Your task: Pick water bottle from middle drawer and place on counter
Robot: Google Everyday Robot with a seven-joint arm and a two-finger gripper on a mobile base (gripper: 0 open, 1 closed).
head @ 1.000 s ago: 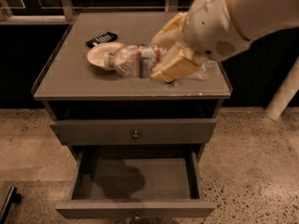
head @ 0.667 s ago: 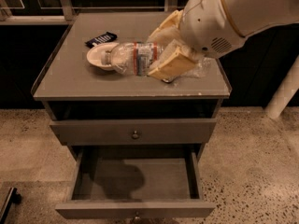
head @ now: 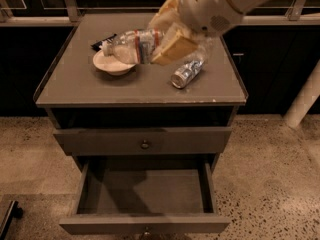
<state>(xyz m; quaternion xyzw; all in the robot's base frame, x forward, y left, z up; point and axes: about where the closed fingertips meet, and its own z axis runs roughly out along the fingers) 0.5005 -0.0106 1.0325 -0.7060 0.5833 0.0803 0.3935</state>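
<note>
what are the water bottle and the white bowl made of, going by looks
The water bottle looks like clear glossy plastic: see-through body with glints. The gripper holds it over the counter. The white bowl is smooth, maybe ceramic or plastic; cannot tell which.

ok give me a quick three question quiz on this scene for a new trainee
1. True or false: the open middle drawer has a bottle in it.
2. What is the gripper shut on? A) a cup B) the water bottle C) a spoon
3. What lies on the counter to the right of the white bowl?

Key: 1 false, its floor is bare. 2 B. 3 a silvery drink can, on its side.
</note>
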